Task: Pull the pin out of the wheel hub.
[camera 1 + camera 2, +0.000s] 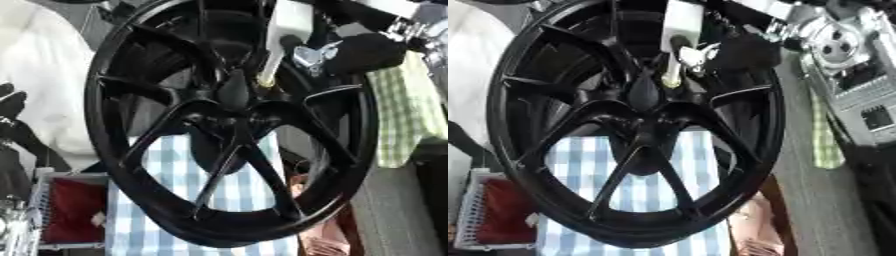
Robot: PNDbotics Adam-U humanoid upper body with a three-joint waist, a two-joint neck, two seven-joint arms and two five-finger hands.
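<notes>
Pin [672, 70] looks still seated by the centre of the wheel hub [645, 127], right hand [372, 52] on its upper end, finger state unclear, so extraction seems not done.

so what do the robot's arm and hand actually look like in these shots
Only the right side shows clearly. The right hand is a bulky black shape at the upper right, with a shiny silver metal fitting on the side facing the wheel. The right arm behind it has silver, rounded joint housings with dark parts. No cables or markings can be made out, and the fingers cannot be made out.
</notes>
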